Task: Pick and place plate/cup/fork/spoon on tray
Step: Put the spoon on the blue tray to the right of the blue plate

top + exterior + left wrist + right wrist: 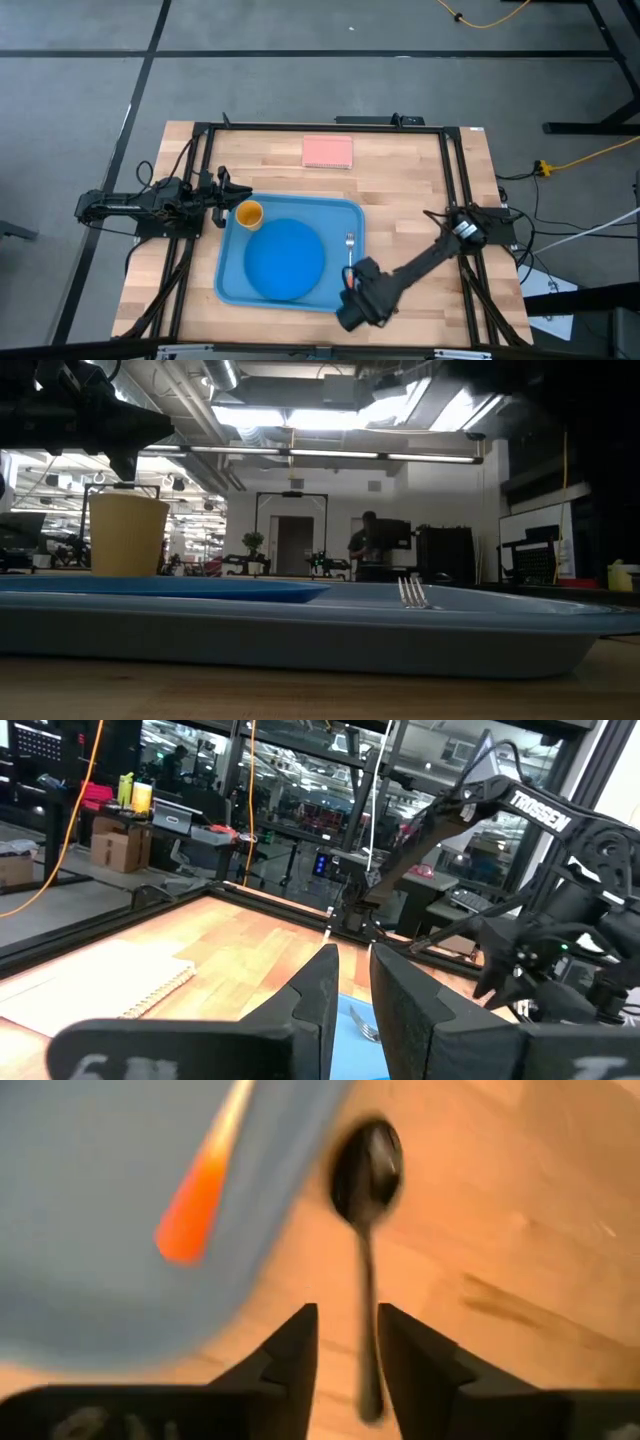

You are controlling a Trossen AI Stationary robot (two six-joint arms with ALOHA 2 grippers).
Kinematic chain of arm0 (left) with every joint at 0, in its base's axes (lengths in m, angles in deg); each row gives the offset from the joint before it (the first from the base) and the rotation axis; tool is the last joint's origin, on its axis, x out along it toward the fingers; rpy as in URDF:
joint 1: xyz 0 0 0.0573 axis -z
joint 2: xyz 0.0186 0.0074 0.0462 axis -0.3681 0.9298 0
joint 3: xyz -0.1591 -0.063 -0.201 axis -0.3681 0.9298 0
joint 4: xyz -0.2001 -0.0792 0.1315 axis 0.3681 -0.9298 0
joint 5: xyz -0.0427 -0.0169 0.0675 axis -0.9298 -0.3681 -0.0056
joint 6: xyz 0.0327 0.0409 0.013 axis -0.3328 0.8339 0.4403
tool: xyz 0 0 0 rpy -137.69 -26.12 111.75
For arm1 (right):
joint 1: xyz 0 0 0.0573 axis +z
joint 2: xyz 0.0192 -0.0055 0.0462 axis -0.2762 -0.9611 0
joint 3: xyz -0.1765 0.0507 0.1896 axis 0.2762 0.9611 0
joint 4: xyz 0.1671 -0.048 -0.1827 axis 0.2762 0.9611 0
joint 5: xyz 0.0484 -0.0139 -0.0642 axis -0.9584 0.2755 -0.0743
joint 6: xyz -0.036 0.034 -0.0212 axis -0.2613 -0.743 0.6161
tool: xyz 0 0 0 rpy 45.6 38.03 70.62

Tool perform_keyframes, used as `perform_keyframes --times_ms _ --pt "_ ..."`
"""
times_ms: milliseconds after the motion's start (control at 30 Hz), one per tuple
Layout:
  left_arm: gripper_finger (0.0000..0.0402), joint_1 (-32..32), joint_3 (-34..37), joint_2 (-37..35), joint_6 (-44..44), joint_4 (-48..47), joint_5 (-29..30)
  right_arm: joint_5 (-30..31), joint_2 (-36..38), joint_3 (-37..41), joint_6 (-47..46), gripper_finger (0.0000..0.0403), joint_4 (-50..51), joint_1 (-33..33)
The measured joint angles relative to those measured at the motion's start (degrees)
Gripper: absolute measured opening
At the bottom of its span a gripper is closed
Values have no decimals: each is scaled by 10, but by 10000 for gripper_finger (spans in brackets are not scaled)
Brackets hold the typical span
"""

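Three of four items sit in the tray (pixel 228 285): the plate (pixel 284 259) at centre frame, the cup (pixel 248 214) in the tray's upper-left corner, and the fork (pixel 350 252) along its right side. The spoon (pixel 366 1200) is left (it lies on the table just outside the tray's lower-right corner). The right gripper (pixel 347 1342) hovers over its handle, fingers slightly apart, not yet pinching. The left gripper (pixel 350 1005) waits at the tray's upper left, fingers nearly together and holding nothing.
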Motion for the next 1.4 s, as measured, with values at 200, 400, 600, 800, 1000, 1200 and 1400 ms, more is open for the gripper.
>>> perform_keyframes --times_ms 200,400,600,800,1000,1200,1400 --pt "55 0 0 0 0 0 0 -3 7 0 -26 149 48 45" --pt "55 0 0 0 0 0 0 -2 7 44 -11 152 33 50" --pt "55 0 0 0 0 0 0 3 27 111 -3 152 -23 48" --pt "55 0 0 0 0 0 0 43 128 224 -17 152 -118 54" --pt "55 0 0 0 0 0 0 29 202 383 -20 152 -353 53" --pt "55 0 0 0 0 0 0 14 199 396 -13 152 -375 46" --pt "55 0 0 0 0 0 0 -18 187 394 32 152 -356 22"
